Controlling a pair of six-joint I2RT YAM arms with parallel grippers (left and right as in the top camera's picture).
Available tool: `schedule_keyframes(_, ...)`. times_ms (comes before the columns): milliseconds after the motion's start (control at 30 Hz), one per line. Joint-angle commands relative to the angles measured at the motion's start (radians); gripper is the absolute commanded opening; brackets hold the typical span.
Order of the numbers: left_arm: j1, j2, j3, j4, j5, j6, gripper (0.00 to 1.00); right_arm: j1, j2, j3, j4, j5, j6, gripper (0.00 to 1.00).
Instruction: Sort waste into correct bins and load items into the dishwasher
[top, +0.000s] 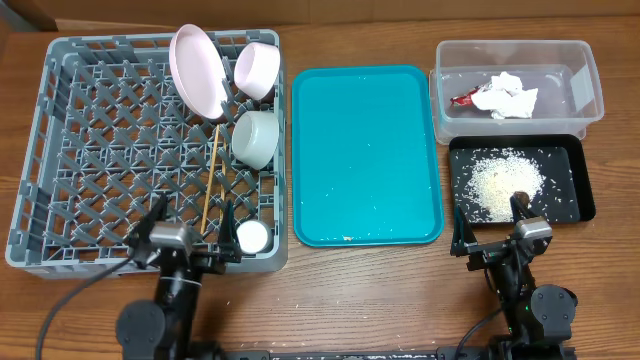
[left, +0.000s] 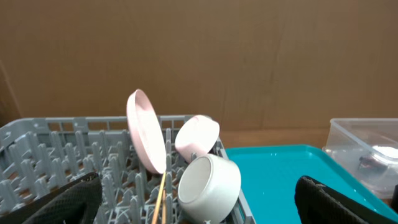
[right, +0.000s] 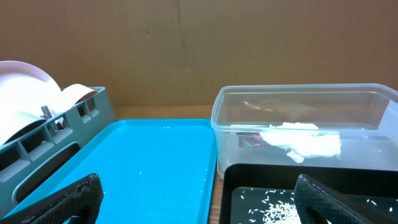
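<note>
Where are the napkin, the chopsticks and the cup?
Napkin (top: 508, 97): overhead view, middle of the crumpled paper.
Chopsticks (top: 211, 182): overhead view, mid-length of the sticks.
Cup (top: 252, 235): overhead view, centre of its round top.

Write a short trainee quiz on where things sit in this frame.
1. True or false: the two thin wooden chopsticks lie inside the large grey plastic dish rack.
2. What lies beside the crumpled white paper napkin in the clear deep plastic tub?
3. Most loose white rice grains lie in: A the rack, B the tub, C the shallow black rectangular tray.
Key: 1 true; 2 the small red wrapper; 3 C.
</note>
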Motion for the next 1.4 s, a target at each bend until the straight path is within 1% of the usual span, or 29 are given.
schedule_keyframes(0,0.006,-0.087,-0.085,0.039,0.017,0.020,1.00,0.004,-0.010,-0.010,0.003,0.010,-0.001,1.00)
schedule_keyframes(167,0.006,-0.103,-0.146,0.088,0.018,0.037,1.00,0.004,-0.010,-0.010,0.003,0.010,-0.001,1.00)
schedule_keyframes(333,0.006,-0.103,-0.196,0.110,0.018,0.091,1.00,0.004,-0.010,-0.010,0.003,0.010,-0.001,1.00)
schedule_keyframes(467,0.006,-0.103,-0.242,0.143,0.018,0.099,1.00,0.004,-0.010,-0.010,0.003,0.010,-0.001,1.00)
schedule_keyframes(633,0.006,-0.103,-0.294,0.140,0.017,0.098,1.00,0.004,-0.010,-0.010,0.003,0.010,-0.001,1.00)
schedule_keyframes(733,0.006,-0.103,-0.293,0.090,0.014,0.097,1.00,0.004,-0.010,-0.010,0.003,0.010,-0.001,1.00)
schedule_keyframes(1367,0.006,-0.102,-0.293,0.092,0.015,0.090,1.00,0.004,-0.010,-0.010,0.003,0.010,-0.001,1.00)
